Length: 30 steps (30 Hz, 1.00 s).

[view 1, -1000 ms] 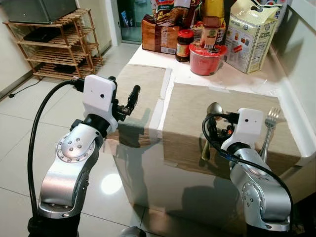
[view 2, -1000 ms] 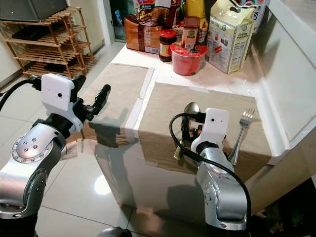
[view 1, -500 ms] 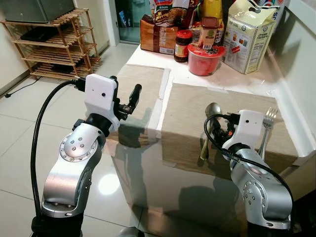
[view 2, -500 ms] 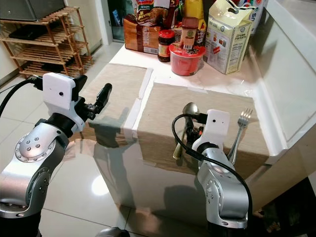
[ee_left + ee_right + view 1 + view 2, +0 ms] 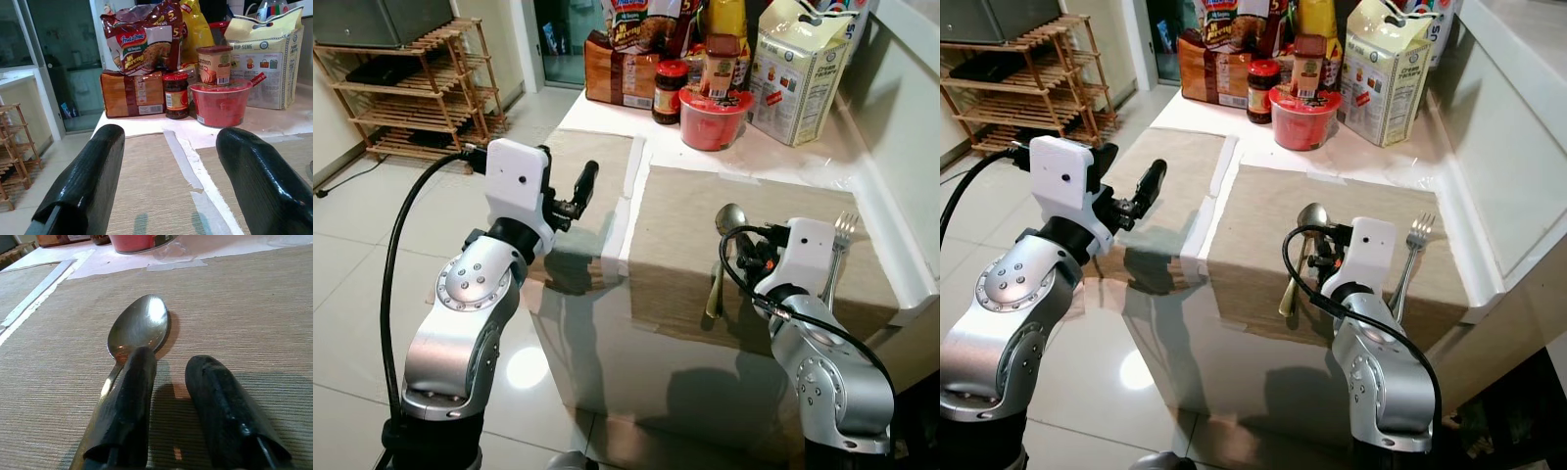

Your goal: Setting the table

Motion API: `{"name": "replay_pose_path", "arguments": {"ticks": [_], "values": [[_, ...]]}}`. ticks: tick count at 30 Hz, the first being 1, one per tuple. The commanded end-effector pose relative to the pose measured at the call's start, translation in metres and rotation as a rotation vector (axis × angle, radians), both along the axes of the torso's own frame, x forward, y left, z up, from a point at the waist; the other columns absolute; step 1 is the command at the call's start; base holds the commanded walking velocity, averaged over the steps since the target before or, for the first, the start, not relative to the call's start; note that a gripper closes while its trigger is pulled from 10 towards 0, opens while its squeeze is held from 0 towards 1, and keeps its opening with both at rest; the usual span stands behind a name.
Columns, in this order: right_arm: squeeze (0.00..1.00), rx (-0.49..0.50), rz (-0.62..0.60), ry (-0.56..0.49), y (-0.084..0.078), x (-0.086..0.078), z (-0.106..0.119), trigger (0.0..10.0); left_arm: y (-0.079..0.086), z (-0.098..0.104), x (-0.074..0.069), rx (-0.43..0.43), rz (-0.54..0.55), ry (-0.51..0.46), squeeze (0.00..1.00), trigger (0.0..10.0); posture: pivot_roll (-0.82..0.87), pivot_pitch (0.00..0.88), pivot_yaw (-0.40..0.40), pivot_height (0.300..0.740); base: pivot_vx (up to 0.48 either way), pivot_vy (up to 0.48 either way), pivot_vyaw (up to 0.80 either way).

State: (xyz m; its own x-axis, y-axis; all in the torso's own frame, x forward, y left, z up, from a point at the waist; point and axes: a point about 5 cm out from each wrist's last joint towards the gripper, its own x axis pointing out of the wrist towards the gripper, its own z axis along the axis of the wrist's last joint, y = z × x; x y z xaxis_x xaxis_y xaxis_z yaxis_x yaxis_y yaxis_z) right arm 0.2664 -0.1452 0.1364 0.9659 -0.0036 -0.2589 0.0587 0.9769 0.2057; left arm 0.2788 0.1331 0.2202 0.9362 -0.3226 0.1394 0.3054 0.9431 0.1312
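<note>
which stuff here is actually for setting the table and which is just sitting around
For the job: spoon, fork, right placemat, left placemat.

Lying about: red bowl, jam jar, noodle packet, bread loaf, carton, wooden rack.

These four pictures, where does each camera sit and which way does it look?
Left eye, right eye: on the head, looking down at the table; both silver arms show.
Left wrist: looks past the open left claw towards the red bowl.
Right wrist: low over the mat, right claw beside the spoon.
Shared: spoon and red bowl.
</note>
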Motion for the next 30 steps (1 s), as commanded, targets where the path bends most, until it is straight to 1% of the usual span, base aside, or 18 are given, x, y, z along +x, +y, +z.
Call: {"name": "replay_pose_path", "arguments": {"ticks": [1, 4, 5, 7, 8, 9, 10, 11, 13, 15, 18, 19, 20, 21, 22, 30], "values": [[0.0, 0.004, -0.003, 0.01, 0.002, -0.002, -0.002, 0.0, -0.002, -0.002, 0.003, -0.001, -0.011, 0.021, 0.0, 10.0, 0.12, 0.0, 0.032, 0.74, 0.0, 0.0, 0.0], [0.0, -0.025, 0.004, 0.0, 0.0, -0.002, -0.001, 0.0, -0.003, -0.002, 0.003, -0.002, -0.014, 0.022, 0.0, 10.0, 0.11, 0.0, 0.027, 0.74, 0.0, 0.0, 0.0], [0.0, -0.074, 0.014, -0.036, -0.001, 0.0, 0.003, 0.0, -0.004, -0.002, 0.004, -0.008, -0.013, 0.021, 0.0, 10.0, 0.11, 0.0, 0.024, 0.74, 0.0, 0.0, 0.0], [0.0, -0.14, 0.026, -0.1, -0.002, 0.002, 0.012, 0.0, -0.004, -0.002, 0.004, -0.013, -0.011, 0.018, 0.0, 10.0, 0.11, 0.0, 0.017, 0.74, 0.0, 0.0, 0.0], [0.0, -0.14, 0.026, -0.1, -0.002, 0.002, 0.012, 0.0, -0.004, -0.002, 0.004, -0.013, -0.011, 0.018, 0.0, 10.0, 0.11, 0.0, 0.017, 0.74, 0.0, 0.0, 0.0], [0.0, -0.182, 0.026, -0.151, -0.003, 0.004, 0.019, 0.0, -0.005, -0.002, 0.004, -0.015, -0.008, 0.016, 0.0, 10.0, 0.11, 0.0, 0.015, 0.74, 0.0, 0.0, 0.0], [0.0, -0.182, 0.026, -0.151, -0.003, 0.004, 0.019, 0.0, -0.005, -0.002, 0.004, -0.015, -0.008, 0.016, 0.0, 10.0, 0.11, 0.0, 0.015, 0.74, 0.0, 0.0, 0.0], [0.0, -0.223, 0.023, -0.222, -0.004, 0.005, 0.028, 0.0, -0.005, -0.002, 0.004, -0.016, -0.007, 0.014, 0.0, 10.0, 0.11, 0.0, 0.012, 0.74, 0.0, 0.0, 0.0], [0.0, -0.28, 0.015, -0.322, -0.004, 0.005, 0.042, 0.0, -0.005, -0.002, 0.004, -0.02, -0.003, 0.012, 0.0, 10.0, 0.11, 0.0, 0.011, 0.74, 0.0, 0.0, 0.0], [0.0, -0.296, 0.003, -0.38, -0.005, 0.004, 0.051, 0.0, -0.005, -0.003, 0.004, -0.023, -0.001, 0.013, 0.0, 10.0, 0.11, 0.0, 0.012, 0.74, 0.0, 0.0, 0.0], [0.0, -0.3, -0.005, -0.394, -0.004, 0.003, 0.053, 0.0, -0.005, -0.003, 0.004, -0.023, -0.001, 0.014, 0.0, 10.0, 0.11, 0.0, 0.014, 0.74, 0.0, 0.0, 0.0], [0.0, -0.3, -0.008, -0.389, -0.004, 0.003, 0.052, 3.3, -0.006, -0.003, 0.004, -0.021, -0.003, 0.013, 0.0, 10.0, 0.11, 0.0, 0.015, 0.74, 0.0, 0.0, 0.0], [0.0, -0.289, -0.008, -0.384, -0.004, 0.003, 0.051, 10.0, -0.005, -0.003, 0.004, -0.02, -0.003, 0.012, 0.0, 10.0, 0.11, 0.0, 0.016, 0.74, 0.0, 0.0, 0.0], [1.0, -0.261, 0.0, -0.371, -0.002, 0.002, 0.048, 10.0, -0.005, -0.003, 0.004, -0.018, -0.002, 0.013, 0.0, 10.0, 0.11, 0.0, 0.019, 0.74, 0.0, 0.0, 0.0], [1.0, -0.225, 0.01, -0.361, 0.001, 0.0, 0.046, 10.0, -0.004, -0.003, 0.005, -0.017, -0.002, 0.013, 0.0, 10.0, 0.11, 0.0, 0.021, 0.74, 0.0, 0.0, 0.0], [1.0, -0.186, 0.03, -0.358, 0.007, -0.006, 0.043, 10.0, -0.005, -0.003, 0.006, -0.01, -0.011, 0.014, 0.0, 10.0, 0.1, 0.0, 0.032, 0.74, 0.0, 0.0, 0.0]]}}
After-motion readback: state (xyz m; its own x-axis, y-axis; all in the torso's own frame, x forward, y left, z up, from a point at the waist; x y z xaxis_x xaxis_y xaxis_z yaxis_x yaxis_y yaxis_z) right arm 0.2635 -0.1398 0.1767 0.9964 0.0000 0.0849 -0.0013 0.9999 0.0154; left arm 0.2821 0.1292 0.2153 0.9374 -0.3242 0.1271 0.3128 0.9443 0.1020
